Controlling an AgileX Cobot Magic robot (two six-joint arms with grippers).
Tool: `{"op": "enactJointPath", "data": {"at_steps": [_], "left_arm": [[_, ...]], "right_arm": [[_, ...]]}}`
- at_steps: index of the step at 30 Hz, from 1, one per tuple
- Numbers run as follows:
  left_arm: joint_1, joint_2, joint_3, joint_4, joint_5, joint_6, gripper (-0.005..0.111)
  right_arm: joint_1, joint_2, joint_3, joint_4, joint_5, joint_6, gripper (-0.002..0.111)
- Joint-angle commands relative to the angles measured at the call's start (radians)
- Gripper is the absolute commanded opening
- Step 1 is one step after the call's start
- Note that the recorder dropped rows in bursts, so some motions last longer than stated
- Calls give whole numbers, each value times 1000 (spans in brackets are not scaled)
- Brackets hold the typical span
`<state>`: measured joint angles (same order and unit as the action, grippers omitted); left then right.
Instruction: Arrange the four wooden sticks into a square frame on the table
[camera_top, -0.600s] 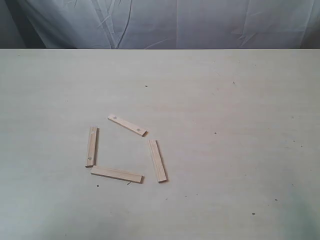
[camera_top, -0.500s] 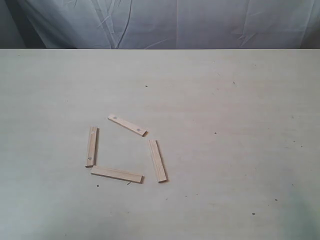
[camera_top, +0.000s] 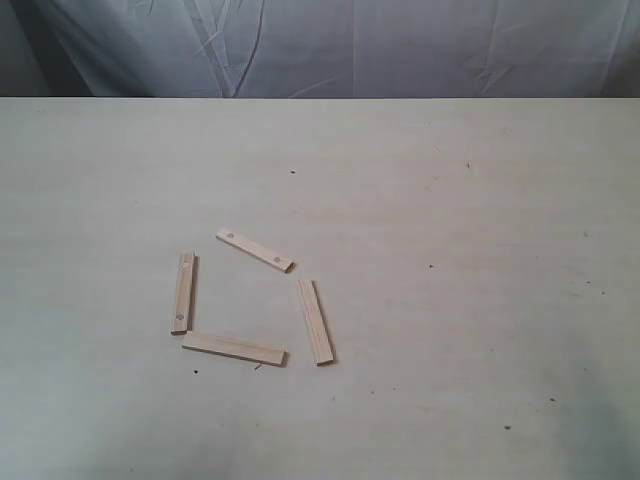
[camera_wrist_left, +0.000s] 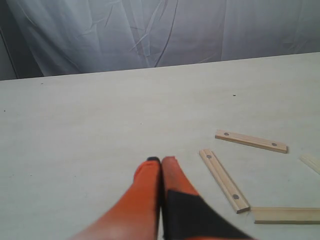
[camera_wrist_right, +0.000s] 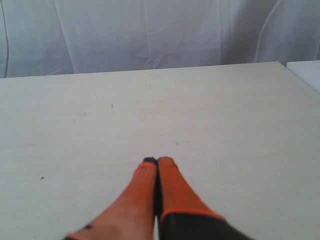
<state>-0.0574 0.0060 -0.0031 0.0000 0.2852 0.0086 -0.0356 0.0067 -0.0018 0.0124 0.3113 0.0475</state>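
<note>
Four short, flat, pale light-wood sticks lie flat on my large pale cream wood-grain bench (camera_top: 450, 200). In the exterior view they sit left of its middle, in a loose, unclosed ring, and none overlaps another.

1. Far stick (camera_top: 255, 251): a small dark dot near each end. It lies slanted, with its right end nearer the camera.
2. Left stick (camera_top: 183, 292): also dotted near both ends, running near to far. Its far end is well apart from the far stick's left end, so that corner gapes.
3. Near stick (camera_top: 233, 349): plain, running across. Its left end is just beside the left stick's near end; I cannot tell whether they touch.
4. Right stick (camera_top: 315, 335): plain and slightly tilted. Its far end is near the far stick's right end with a small gap, and its near end is just beside the near stick's right end.
5. Square frame: not formed; the sticks only rough out its outline.
6. Left claw (camera_wrist_left: 161, 161): two orange fingers pressed together with nothing between them, over bare bench. The left stick lies near it, off to one side and apart. The tips do not touch the bench.
7. Right claw (camera_wrist_right: 158, 161): two orange fingers likewise pressed together with nothing between them, over bare bench.
8. Grey wrinkled cloth (camera_top: 350, 45): hangs behind the bench's far edge.
</note>
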Motion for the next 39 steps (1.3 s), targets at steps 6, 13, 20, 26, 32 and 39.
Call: {"op": "enactJointPath", "data": {"at_steps": [6, 13, 20, 26, 32, 39], "left_arm": [[-4, -6, 3, 0, 1, -1, 0], [-4, -6, 3, 0, 1, -1, 0], [-4, -6, 3, 0, 1, -1, 0], [-4, -6, 3, 0, 1, -1, 0], [-4, -6, 3, 0, 1, -1, 0], [-4, -6, 3, 0, 1, -1, 0]], "right_arm": [[-3, -7, 2, -1, -8, -2, 0], [-3, -7, 2, -1, -8, -2, 0], [-3, -7, 2, -3, -371, -2, 0], [-3, -7, 2, -3, -700, -2, 0], [-3, 67, -145, 146, -522, -240, -1], [-3, 627, -645, 125, 34, -276, -1]]}}
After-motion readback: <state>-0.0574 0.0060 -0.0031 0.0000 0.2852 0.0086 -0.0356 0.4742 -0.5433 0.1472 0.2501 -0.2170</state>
